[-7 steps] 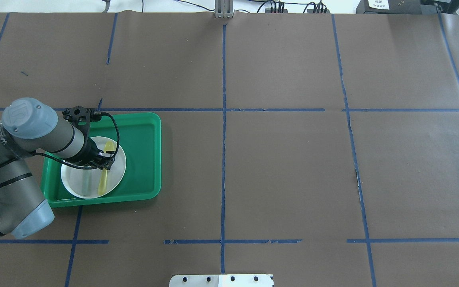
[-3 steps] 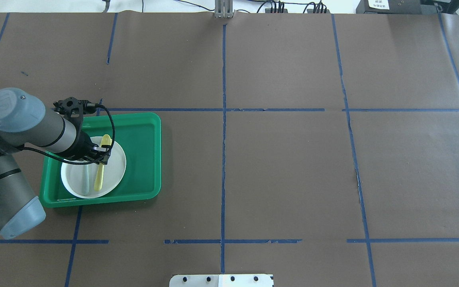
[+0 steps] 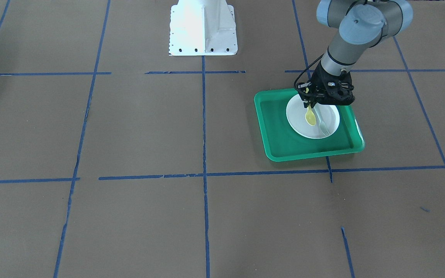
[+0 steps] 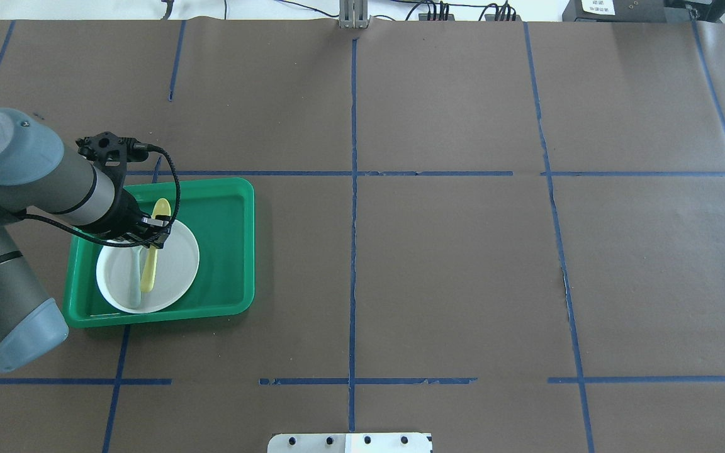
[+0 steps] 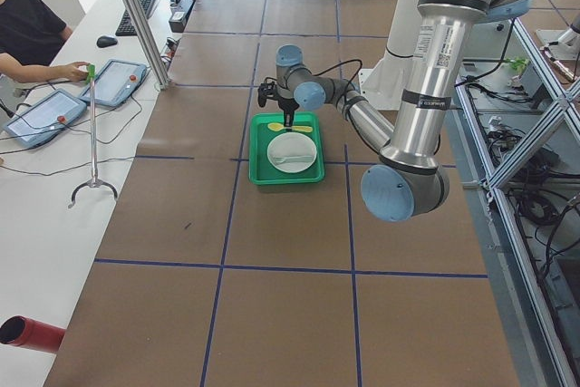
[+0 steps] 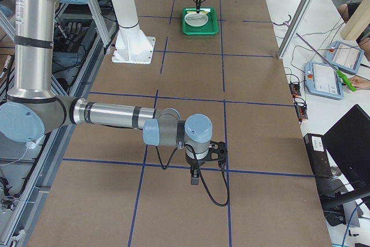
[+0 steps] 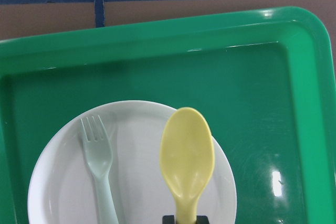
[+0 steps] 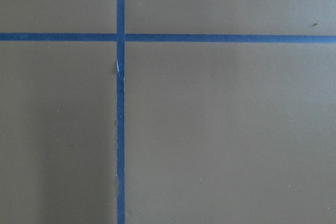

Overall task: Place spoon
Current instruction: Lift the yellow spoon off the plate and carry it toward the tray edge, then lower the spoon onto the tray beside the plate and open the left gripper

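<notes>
The yellow spoon (image 4: 148, 270) is held by its handle in my left gripper (image 4: 153, 238), a little above the white plate (image 4: 181, 259). In the left wrist view the spoon's bowl (image 7: 187, 153) points away from the gripper (image 7: 184, 219), over the plate's (image 7: 142, 129) far edge. In the front view the spoon (image 3: 310, 119) hangs below the gripper (image 3: 310, 104). The plate lies in a green tray (image 4: 227, 207). My right gripper (image 6: 195, 177) shows only in the exterior right view, low over bare table far from the tray. I cannot tell whether it is open or shut.
A pale grey-green fork (image 7: 100, 166) lies on the plate, left of the spoon in the wrist view. The tray's raised rim (image 3: 280, 156) surrounds the plate. Brown paper with blue tape lines (image 8: 121, 103) covers the table. A white robot base (image 3: 203, 27) stands mid-table.
My left gripper has risen with the spoon, taking it off the plate. Arm and spoon have hardly shifted across the table.
</notes>
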You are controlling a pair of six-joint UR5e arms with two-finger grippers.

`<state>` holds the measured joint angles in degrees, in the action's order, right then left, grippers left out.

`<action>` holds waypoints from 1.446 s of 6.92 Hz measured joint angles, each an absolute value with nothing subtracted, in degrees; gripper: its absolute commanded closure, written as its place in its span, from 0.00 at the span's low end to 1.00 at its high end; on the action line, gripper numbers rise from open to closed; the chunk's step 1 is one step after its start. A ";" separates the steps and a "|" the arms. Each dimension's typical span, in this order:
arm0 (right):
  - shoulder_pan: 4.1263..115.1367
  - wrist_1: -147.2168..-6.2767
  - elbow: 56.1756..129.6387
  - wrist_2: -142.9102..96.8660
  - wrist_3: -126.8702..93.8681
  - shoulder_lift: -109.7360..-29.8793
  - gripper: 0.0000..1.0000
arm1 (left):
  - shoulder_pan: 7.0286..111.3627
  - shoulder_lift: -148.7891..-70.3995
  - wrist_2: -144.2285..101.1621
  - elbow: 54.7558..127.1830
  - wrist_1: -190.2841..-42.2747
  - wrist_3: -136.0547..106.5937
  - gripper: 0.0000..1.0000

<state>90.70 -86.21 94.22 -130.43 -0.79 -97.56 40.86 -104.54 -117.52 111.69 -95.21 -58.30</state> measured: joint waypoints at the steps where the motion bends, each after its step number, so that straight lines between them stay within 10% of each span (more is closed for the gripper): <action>1: 90.70 -86.22 94.22 -130.43 -0.79 -97.56 0.00 | 40.79 -107.19 -117.57 110.52 -94.01 -59.61 1.00; 8: 90.70 -86.22 94.22 -130.43 -0.79 -97.56 0.00 | 37.14 -115.25 -117.38 96.47 -99.52 -64.75 1.00; 10: 90.70 -86.18 94.22 -130.43 -0.79 -97.56 0.00 | 36.64 -115.14 -117.34 95.92 -100.13 -64.51 0.25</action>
<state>90.70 -86.18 94.22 -130.43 -0.79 -97.56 36.64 -115.14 -117.34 95.92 -100.13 -64.51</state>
